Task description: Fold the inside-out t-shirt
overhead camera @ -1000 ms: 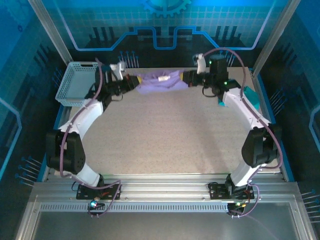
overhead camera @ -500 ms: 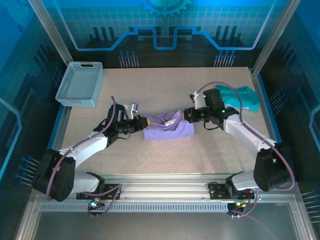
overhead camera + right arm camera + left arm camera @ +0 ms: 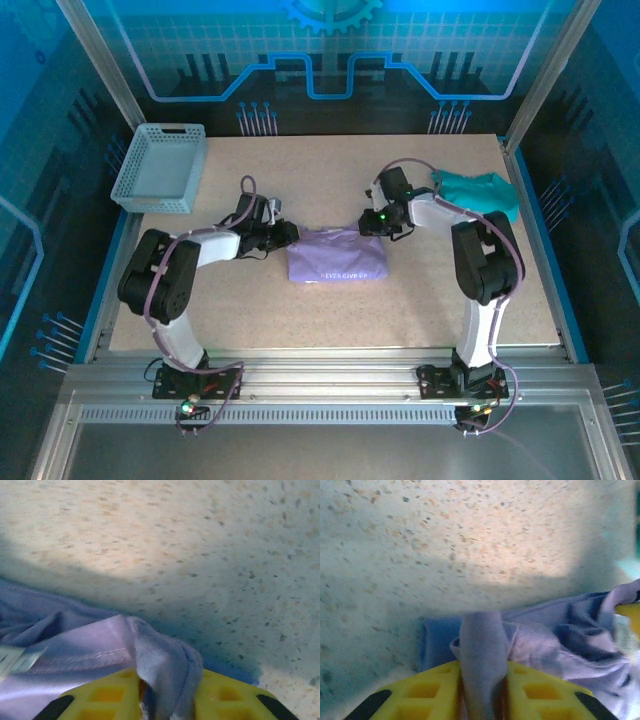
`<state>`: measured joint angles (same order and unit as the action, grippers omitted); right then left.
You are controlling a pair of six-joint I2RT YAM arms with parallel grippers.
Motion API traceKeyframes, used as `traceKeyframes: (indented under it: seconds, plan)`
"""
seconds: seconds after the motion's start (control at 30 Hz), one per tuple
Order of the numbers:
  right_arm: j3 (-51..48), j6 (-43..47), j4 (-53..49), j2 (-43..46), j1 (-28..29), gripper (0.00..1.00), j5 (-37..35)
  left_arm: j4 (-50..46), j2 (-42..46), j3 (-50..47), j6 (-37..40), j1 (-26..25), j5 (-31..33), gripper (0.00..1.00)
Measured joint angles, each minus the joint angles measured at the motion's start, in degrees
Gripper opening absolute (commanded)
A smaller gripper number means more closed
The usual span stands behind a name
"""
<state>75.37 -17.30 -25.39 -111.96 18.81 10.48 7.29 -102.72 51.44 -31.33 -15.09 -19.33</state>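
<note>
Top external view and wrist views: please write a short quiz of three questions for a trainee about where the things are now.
1. True or false: the lavender-purple soft t-shirt lies inside the light blue plastic mesh basket.
2. Where is the crumpled teal-green garment? A: at the far right of the speckled beige table. B: in the basket. C: under the t-shirt.
3. What lies between the yellow fingers of the left gripper?

Key
1. False: it lies on the table, apart from the basket.
2. A.
3. A fold of the t-shirt's fabric.
</note>
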Motion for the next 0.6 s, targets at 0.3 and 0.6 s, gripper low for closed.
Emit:
traceKeyframes:
  seconds: [0.3, 0.6]
  plan:
    - [-3.3, 3.2, -5.1, 11.0, -5.7, 0.68, -1.2, -5.4, 3.3, 1.0, 0.2, 2.9, 3.6, 0.61]
    - [-11.6, 0.2, -3.6, 15.7, -5.8, 0.81, 6.0, -4.8, 11.7, -5.7, -2.2, 0.0, 1.0, 0.61]
